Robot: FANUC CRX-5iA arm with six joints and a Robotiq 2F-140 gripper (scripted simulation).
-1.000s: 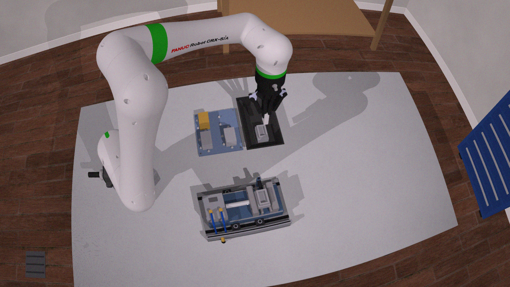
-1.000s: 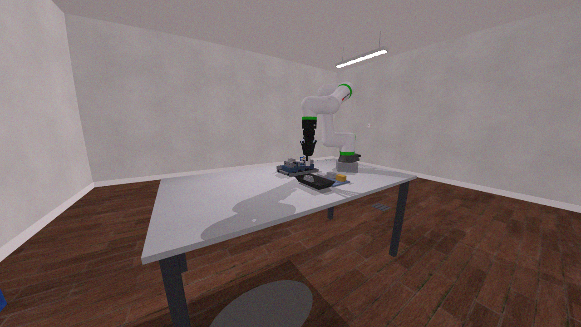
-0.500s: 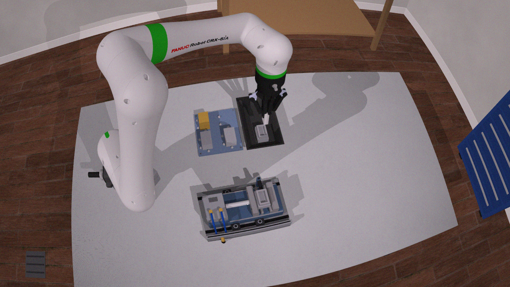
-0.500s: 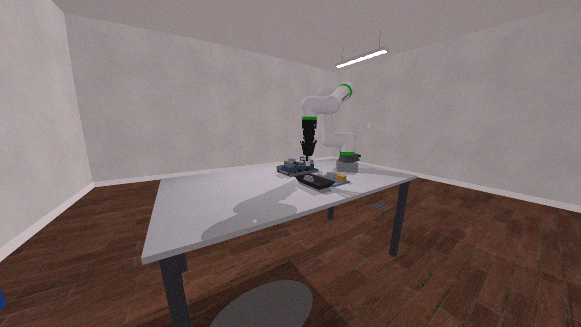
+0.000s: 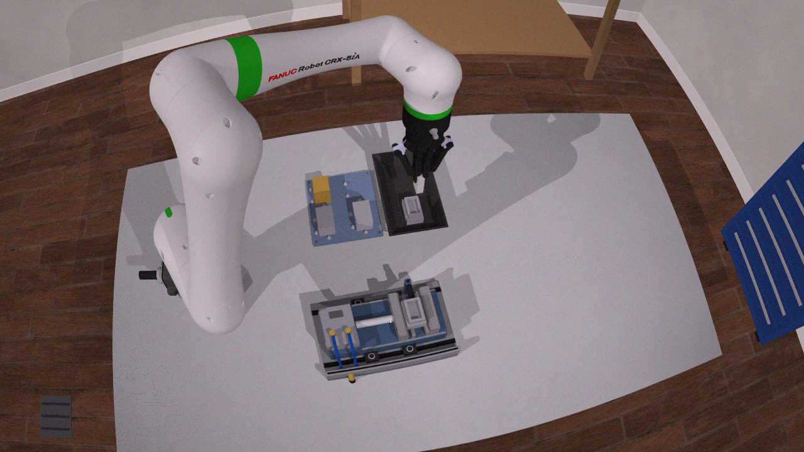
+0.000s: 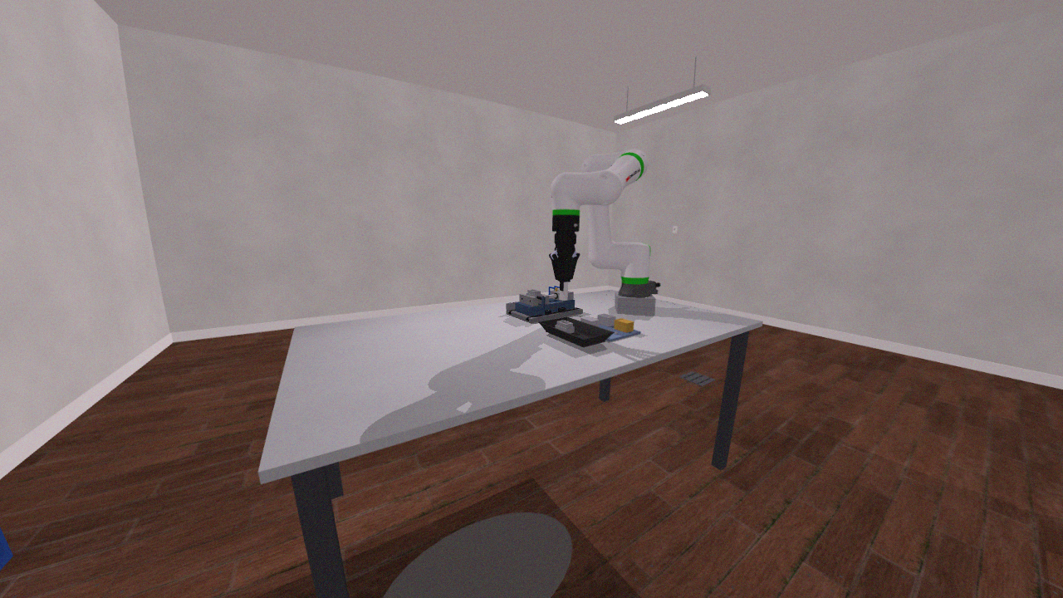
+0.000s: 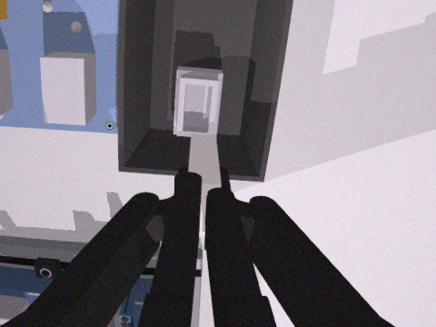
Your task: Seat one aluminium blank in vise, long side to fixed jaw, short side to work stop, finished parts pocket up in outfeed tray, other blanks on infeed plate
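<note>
My gripper (image 5: 420, 175) is shut on an aluminium blank, pointing down above the far half of the black outfeed tray (image 5: 409, 191). It also shows in the wrist view (image 7: 205, 178) and in the side view (image 6: 562, 282). A finished part (image 5: 412, 209) lies pocket up in the near half of the tray, seen just ahead of the fingertips in the wrist view (image 7: 198, 102). A second pocketed part (image 5: 414, 312) sits in the opening of the vise (image 5: 387, 326). The blue infeed plate (image 5: 343, 208) holds a brass blank (image 5: 321, 189) and two aluminium blanks (image 5: 325, 220) (image 5: 362, 215).
The infeed plate lies right beside the tray's left wall (image 7: 130, 54). The vise has two blue hoses (image 5: 343, 345) at its left end. The arm's base (image 5: 185, 269) stands left of the plate. A blue rack (image 5: 770, 247) stands off the table's right edge.
</note>
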